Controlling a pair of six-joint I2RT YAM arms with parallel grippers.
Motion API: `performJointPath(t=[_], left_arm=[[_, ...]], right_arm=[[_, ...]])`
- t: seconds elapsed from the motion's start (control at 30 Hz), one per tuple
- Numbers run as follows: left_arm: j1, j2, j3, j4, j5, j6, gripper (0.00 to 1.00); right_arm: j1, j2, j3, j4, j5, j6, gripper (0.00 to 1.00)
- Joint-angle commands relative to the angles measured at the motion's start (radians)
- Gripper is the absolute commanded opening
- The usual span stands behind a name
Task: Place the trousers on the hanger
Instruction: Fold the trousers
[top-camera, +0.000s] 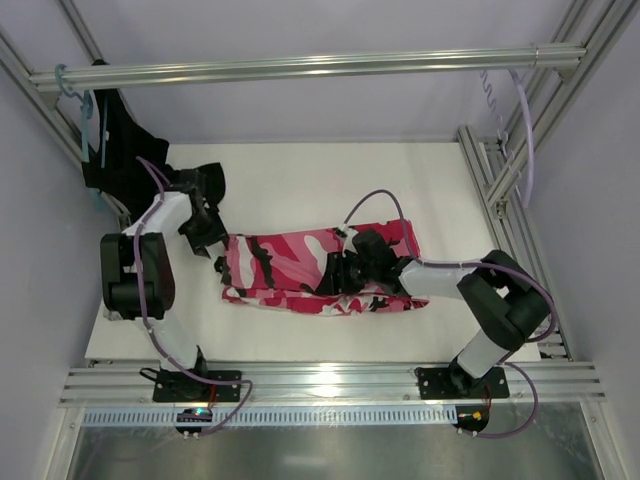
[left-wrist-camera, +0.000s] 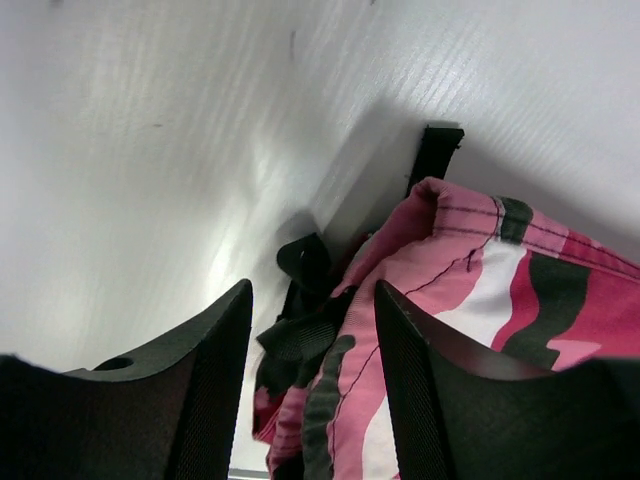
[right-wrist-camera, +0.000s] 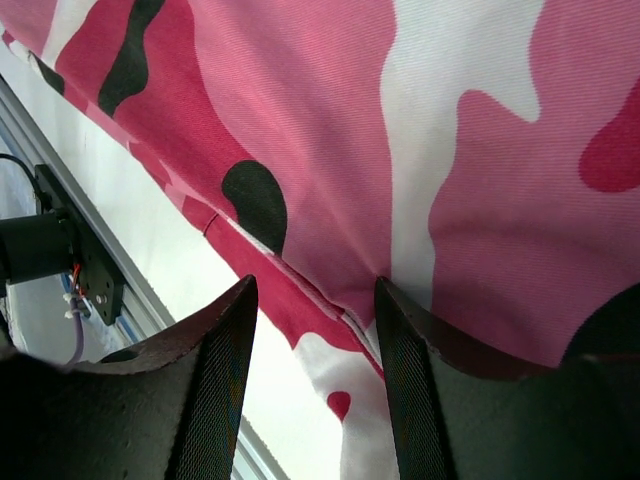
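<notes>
Top view: the long fabric trousers in pink, crimson, white and black camouflage print (top-camera: 290, 265) lie folded into a band across the middle of the white surface (top-camera: 300, 190). The left pincer (top-camera: 218, 245) is at the band's 9 o'clock end. The right pincer (top-camera: 345, 272) is over its middle. The thin, pale whitish-lilac plastic hanger (top-camera: 526, 150) hangs near the right end of the aluminium rail (top-camera: 300, 68), at 2 o'clock from the trousers and well apart from both pincers. At 10 o'clock a teal-blue hanger (top-camera: 72, 90) carries a plain black garment (top-camera: 120, 150).

Left wrist view: the left pincer's fingers (left-wrist-camera: 210, 400) stand apart with nothing clamped. A black webbing strap (left-wrist-camera: 300, 335) and the trousers' stitched edge lie in the gap. The rest of the cloth runs off toward 3 o'clock.

Right wrist view: the right pincer's fingers (right-wrist-camera: 215, 400) are also apart. A folded seam sits between the tips, cloth fills the view from 12 to 4 o'clock, and bare surface shows at 7 o'clock.

What could go wrong:
- The left pincer could close on the strap alone, or on a single layer, and the fold would spill open when lifted.
- The right pincer could pinch only the top layer, leaving the lower one to drag.
- An uneven lift would let the band sag and slip off the thin hanger.
</notes>
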Motion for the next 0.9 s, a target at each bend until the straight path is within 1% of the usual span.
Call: performJointPath(t=[0.0, 0.03, 0.1, 0.13, 0.17, 0.2, 0.23, 0.3, 0.33, 0.37, 0.4, 0.47, 0.5, 0.57, 0.6, 0.67, 0.73, 0.8, 0.87], left_arm=[[-0.003, -0.142, 0.06, -0.036, -0.116, 0.006, 0.53], [-0.042, -0.168, 0.062, -0.042, -0.101, 0.002, 0.53], [-0.087, -0.252, 0.047, -0.035, -0.081, -0.018, 0.53], [-0.159, -0.283, 0.021, -0.03, -0.09, -0.024, 0.53], [-0.19, -0.324, 0.004, -0.03, -0.085, -0.037, 0.54], [-0.217, -0.35, -0.03, -0.012, -0.047, -0.058, 0.55], [-0.236, -0.369, -0.099, 0.028, 0.044, -0.079, 0.55], [-0.239, -0.442, -0.2, 0.101, 0.131, -0.15, 0.54], [-0.239, -0.466, -0.246, 0.126, 0.145, -0.17, 0.54], [-0.239, -0.489, -0.332, 0.164, 0.133, -0.19, 0.54], [-0.238, -0.518, -0.367, 0.178, 0.13, -0.205, 0.54], [-0.228, -0.527, -0.465, 0.223, 0.155, -0.239, 0.54], [-0.222, -0.526, -0.495, 0.235, 0.154, -0.25, 0.54], [-0.215, -0.521, -0.533, 0.27, 0.145, -0.277, 0.53], [-0.205, -0.515, -0.559, 0.269, 0.119, -0.282, 0.53], [-0.192, -0.509, -0.564, 0.254, 0.084, -0.287, 0.53], [-0.187, -0.524, -0.575, 0.238, -0.005, -0.287, 0.54], [-0.175, -0.536, -0.576, 0.214, -0.018, -0.285, 0.54], [-0.17, -0.573, -0.541, 0.186, -0.064, -0.259, 0.56]], right_arm=[[0.015, -0.074, 0.045, -0.072, -0.015, -0.019, 0.54], [0.015, -0.103, 0.06, -0.124, -0.013, -0.033, 0.54], [0.015, -0.128, 0.086, -0.164, -0.004, -0.039, 0.54], [0.014, -0.145, 0.102, -0.175, -0.008, -0.042, 0.54], [0.015, -0.148, 0.103, -0.175, -0.025, -0.044, 0.54], [0.014, -0.149, 0.105, -0.177, -0.033, -0.044, 0.54], [0.015, -0.15, 0.103, -0.177, -0.039, -0.044, 0.54], [0.014, -0.145, 0.08, -0.175, -0.045, -0.05, 0.54], [0.015, -0.143, 0.067, -0.163, -0.048, -0.053, 0.54], [0.014, -0.148, 0.047, -0.152, -0.053, -0.055, 0.54], [0.014, -0.153, 0.001, -0.138, -0.051, -0.053, 0.54], [0.015, -0.157, -0.048, -0.08, -0.056, -0.05, 0.54], [0.014, -0.153, -0.088, -0.06, -0.058, -0.041, 0.54], [0.015, -0.142, -0.113, -0.013, -0.062, -0.032, 0.53], [0.014, -0.131, -0.131, 0.013, -0.049, -0.019, 0.53], [0.015, -0.12, -0.145, 0.029, -0.042, -0.01, 0.53], [0.015, -0.117, -0.148, 0.017, -0.036, -0.013, 0.53], [0.014, -0.131, -0.138, -0.008, -0.004, -0.016, 0.53], [0.014, -0.178, -0.115, -0.096, 0.036, -0.033, 0.53]])
